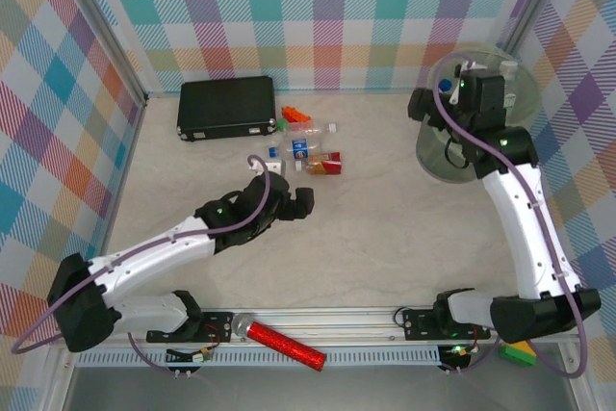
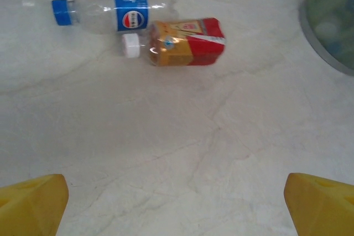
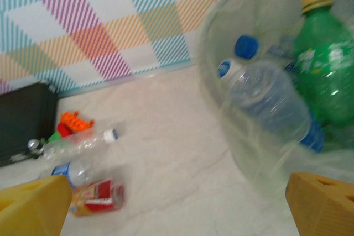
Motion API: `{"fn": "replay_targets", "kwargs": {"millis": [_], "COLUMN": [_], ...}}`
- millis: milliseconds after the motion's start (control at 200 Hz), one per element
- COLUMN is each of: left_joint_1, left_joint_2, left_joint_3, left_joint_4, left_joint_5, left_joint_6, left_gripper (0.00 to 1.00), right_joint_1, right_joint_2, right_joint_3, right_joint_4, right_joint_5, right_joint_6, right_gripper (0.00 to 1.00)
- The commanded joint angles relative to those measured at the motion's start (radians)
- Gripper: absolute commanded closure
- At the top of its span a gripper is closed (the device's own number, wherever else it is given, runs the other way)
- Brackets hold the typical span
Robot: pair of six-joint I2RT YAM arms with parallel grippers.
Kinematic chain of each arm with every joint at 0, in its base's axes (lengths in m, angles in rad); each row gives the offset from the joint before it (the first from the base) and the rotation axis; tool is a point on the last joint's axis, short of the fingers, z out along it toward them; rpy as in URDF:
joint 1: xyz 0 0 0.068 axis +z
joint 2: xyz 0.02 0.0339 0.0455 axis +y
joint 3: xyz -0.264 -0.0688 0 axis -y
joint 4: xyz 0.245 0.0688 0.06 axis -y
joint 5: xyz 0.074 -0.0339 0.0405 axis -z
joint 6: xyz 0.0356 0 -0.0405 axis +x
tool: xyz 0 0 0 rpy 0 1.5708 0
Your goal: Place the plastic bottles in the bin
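Three plastic bottles lie together near the table's far middle: a clear one with a blue label and blue cap (image 1: pixel 301 148) (image 2: pixel 116 8), a brown one with a red-yellow label and white cap (image 1: pixel 325 164) (image 2: pixel 182 41), and a clear one with a white cap (image 1: pixel 314 128) (image 3: pixel 77 145). My left gripper (image 1: pixel 294 201) (image 2: pixel 177 208) is open just short of them, over bare table. My right gripper (image 1: pixel 462 82) (image 3: pixel 177 208) hangs open and empty at the bin (image 1: pixel 430 156) (image 3: pixel 227 87), far right. In the bin lie a green bottle (image 3: pixel 323 75) and a clear blue-capped one (image 3: pixel 271 103).
A flat black case (image 1: pixel 226 106) lies at the back left, with small orange bricks (image 1: pixel 296 118) beside the bottles. A red glittery cylinder (image 1: pixel 284 344) rests on the front rail. Checked walls close in the table at the back and sides.
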Motion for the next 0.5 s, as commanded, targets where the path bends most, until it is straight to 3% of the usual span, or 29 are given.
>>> {"fn": "replay_targets", "kwargs": {"millis": [0, 250, 495], "left_joint_1": [0.033, 0.089, 0.102], "left_joint_2": [0.077, 0.219, 0.135], "left_joint_3": [0.069, 0.176, 0.160], "left_joint_4": [-0.042, -0.049, -0.142], "left_joint_5": [0.004, 0.011, -0.122], "left_joint_6": [-0.137, -0.200, -0.207], "left_gripper": [0.01, 0.00, 0.01], "right_joint_1": [0.053, 0.208, 0.300], "right_joint_2": [-0.073, -0.137, 0.025], "right_joint_3": [-0.067, -0.249, -0.289], "right_joint_4": [0.053, 0.094, 0.198], "right_joint_5": [-0.056, -0.121, -0.187], "right_joint_6": [0.050, 0.074, 0.008], "right_gripper": [0.01, 0.01, 0.01]}}
